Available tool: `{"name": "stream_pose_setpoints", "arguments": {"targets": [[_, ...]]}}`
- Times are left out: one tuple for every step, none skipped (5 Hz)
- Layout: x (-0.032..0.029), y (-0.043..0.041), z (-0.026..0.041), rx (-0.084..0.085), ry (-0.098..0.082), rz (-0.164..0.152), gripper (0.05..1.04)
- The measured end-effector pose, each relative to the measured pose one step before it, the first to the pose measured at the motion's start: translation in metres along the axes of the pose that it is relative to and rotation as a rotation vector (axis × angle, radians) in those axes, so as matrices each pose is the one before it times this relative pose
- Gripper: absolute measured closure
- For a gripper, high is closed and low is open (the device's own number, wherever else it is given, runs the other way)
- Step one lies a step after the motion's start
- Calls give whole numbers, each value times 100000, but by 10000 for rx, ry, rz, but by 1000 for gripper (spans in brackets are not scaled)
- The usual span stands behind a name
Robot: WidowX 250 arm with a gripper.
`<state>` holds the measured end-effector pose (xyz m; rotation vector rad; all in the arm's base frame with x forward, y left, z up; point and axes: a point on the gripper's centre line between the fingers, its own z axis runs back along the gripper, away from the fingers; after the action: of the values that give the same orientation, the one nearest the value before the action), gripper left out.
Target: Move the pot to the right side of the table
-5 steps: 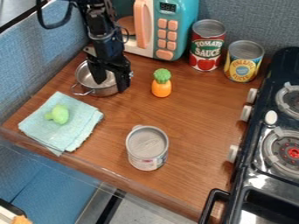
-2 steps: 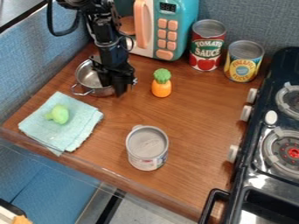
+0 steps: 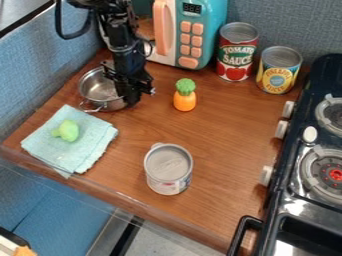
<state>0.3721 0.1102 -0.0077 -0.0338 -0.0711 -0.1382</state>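
The gripper (image 3: 129, 98) is at the right side of the silver pot (image 3: 95, 90), at the upper left of the wooden table (image 3: 220, 137). Its fingers are close together and shut on the pot's right rim, hiding that part of the wall. The pot's wire handle points toward the towel.
A blue towel (image 3: 90, 147) with a green toy (image 3: 66, 130) lies below the pot. Also around: orange toy (image 3: 184, 100), grey-lidded can (image 3: 168, 170), toy microwave (image 3: 202, 30), tomato can (image 3: 236, 52), yellow can (image 3: 278, 71), and stove (image 3: 314, 150) along the right.
The gripper's fingers have come together at the pot's right rim. The pot has shifted slightly left and turned a little, while the other objects have stayed put.
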Motion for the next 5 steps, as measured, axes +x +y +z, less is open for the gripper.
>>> {"name": "stream_pose_setpoints", "arguments": {"targets": [[242,-210,1319,144,-516,-343,993],[1164,-1684,3160,157,-942,-547,1011],[491,-2694,2292,-150,-611,-590,1013],[165,-4443,673,-412,-198,-1021,1013],[1038,-4817,-939,-369,19,-1075,1013]]}}
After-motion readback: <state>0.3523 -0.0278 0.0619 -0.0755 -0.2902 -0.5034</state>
